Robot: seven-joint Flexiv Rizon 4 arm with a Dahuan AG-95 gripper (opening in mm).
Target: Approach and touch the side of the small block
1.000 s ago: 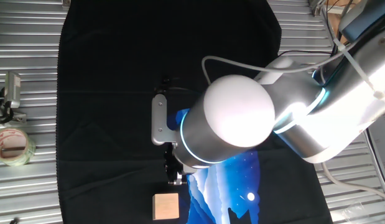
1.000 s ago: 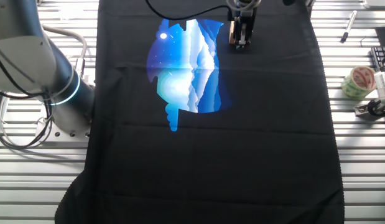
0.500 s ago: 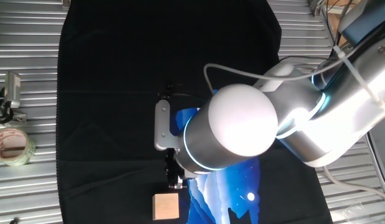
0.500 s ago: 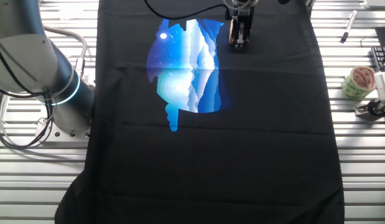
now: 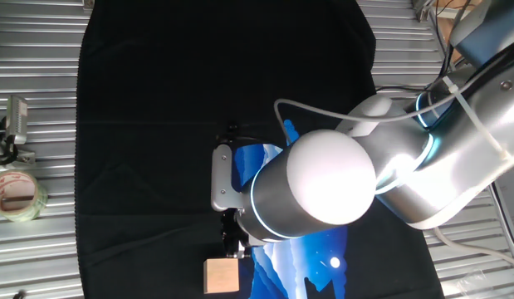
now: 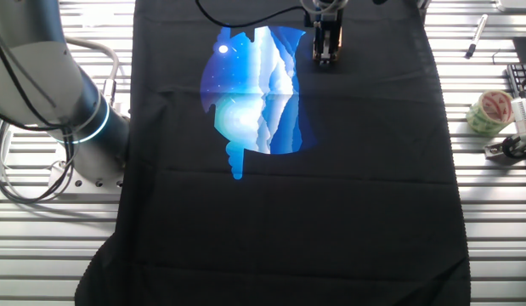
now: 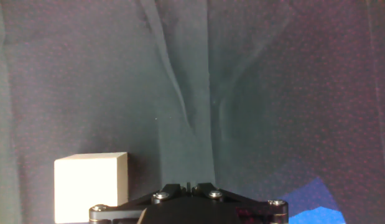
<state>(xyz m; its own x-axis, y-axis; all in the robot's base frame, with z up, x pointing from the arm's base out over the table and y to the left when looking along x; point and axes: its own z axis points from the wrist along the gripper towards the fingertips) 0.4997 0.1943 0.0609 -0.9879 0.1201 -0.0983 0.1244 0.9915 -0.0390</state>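
we see the block (image 5: 222,275) on the black cloth (image 5: 157,124) nr its edge, just beside the blue print (image 5: 298,257). gripper (image 5: 233,247) sits right next to block's side; contact unclear. fingers are closed. tape roll (image 5: 16,195) lies well apart, off the cloth.

Black cloth (image 6: 330,187) with blue-white mountain print (image 6: 254,93) over slatted metal table (image 6: 492,221); tape roll (image 6: 489,111), metal clip (image 6: 506,146), pen (image 6: 476,36) beside it.
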